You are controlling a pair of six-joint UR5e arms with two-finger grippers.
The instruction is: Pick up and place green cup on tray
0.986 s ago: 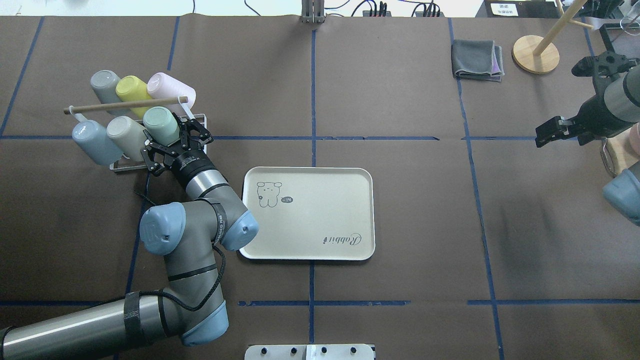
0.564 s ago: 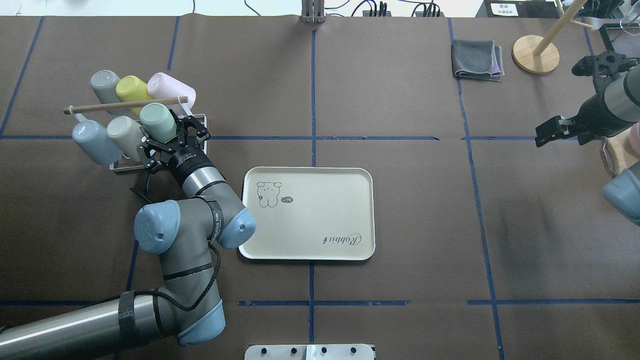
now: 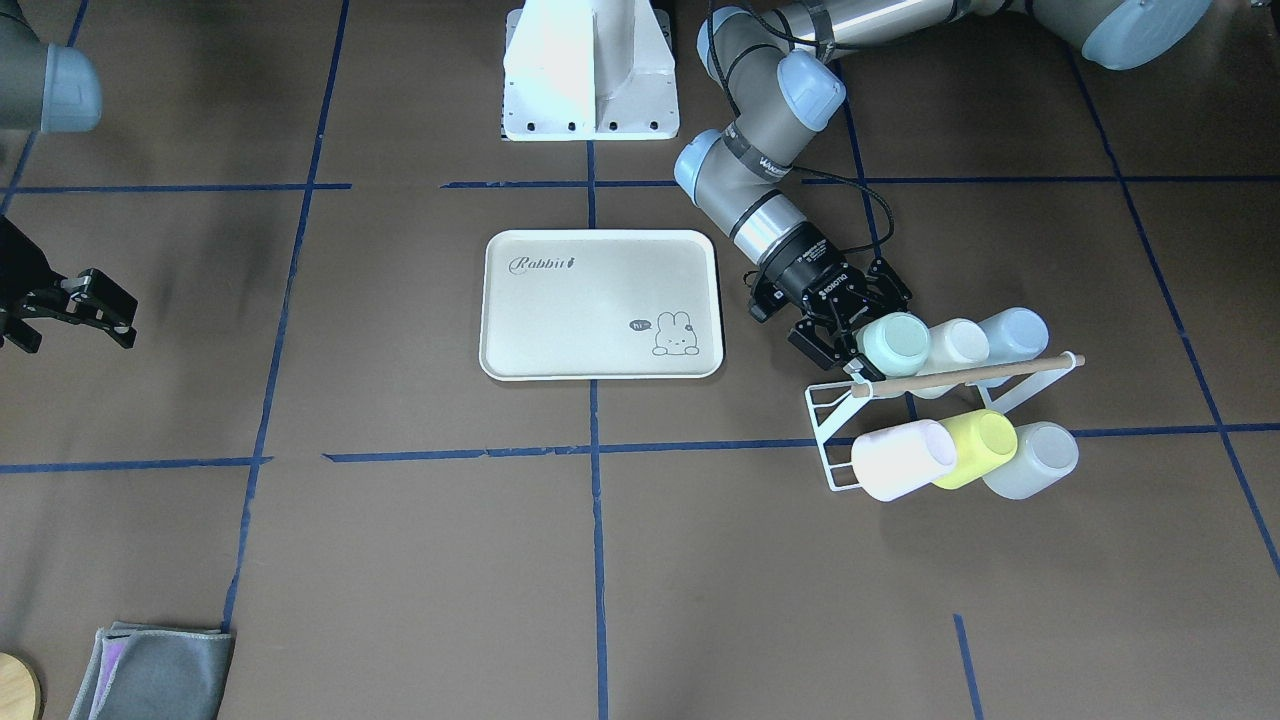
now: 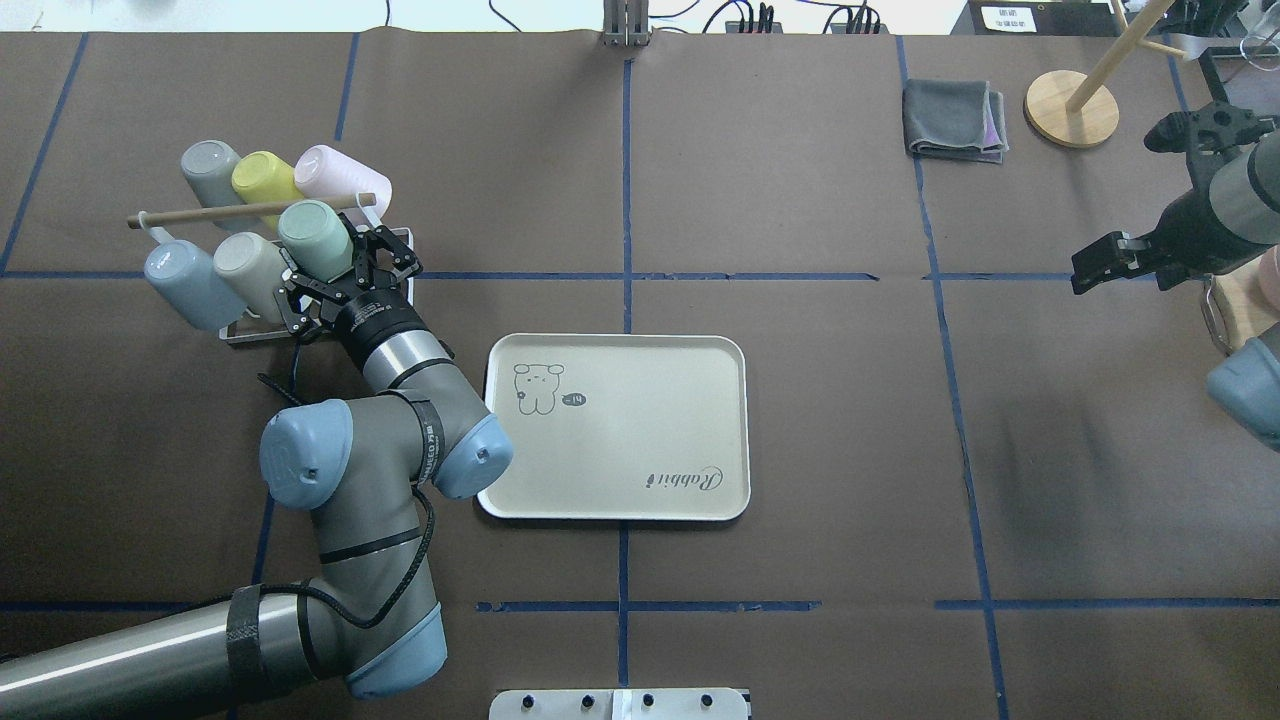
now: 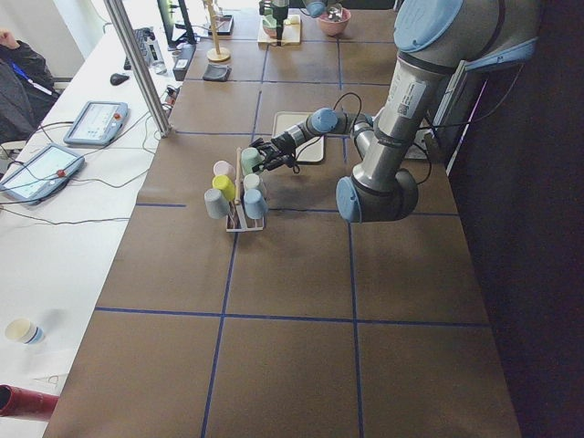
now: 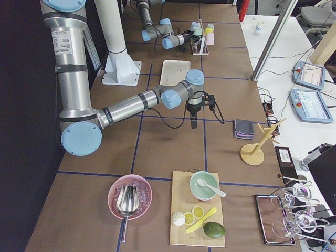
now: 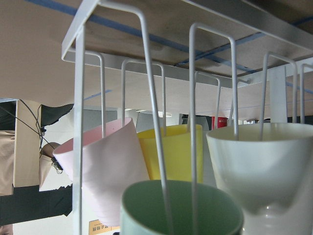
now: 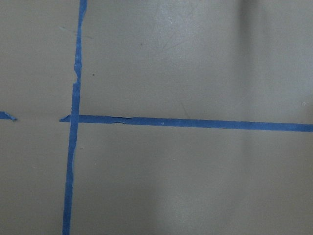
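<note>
The pale mint-green cup [image 4: 313, 238] hangs mouth-down on the white wire rack [image 4: 398, 236] at the left of the table, at the end of the near row by the tray. It also shows in the front view [image 3: 893, 343] and the left wrist view [image 7: 181, 210], where a rack wire still runs into its mouth. My left gripper [image 4: 332, 256] has a finger on each side of the cup near its rim and is shut on it. The cream "Rabbit" tray [image 4: 620, 480] lies empty at the centre. My right gripper [image 4: 1080, 272] hovers open and empty at the far right.
Several other cups hang on the rack: cream [image 4: 245, 262], pale blue [image 4: 180, 280], grey [image 4: 210, 168], yellow-green [image 4: 262, 178] and pink [image 4: 325, 170], under a wooden rod [image 4: 250, 210]. A folded grey cloth [image 4: 955, 120] and a wooden stand [image 4: 1070, 108] sit at the back right.
My left gripper and the green cup have shifted together only very slightly. The left elbow has barely moved. The right arm has not moved.
</note>
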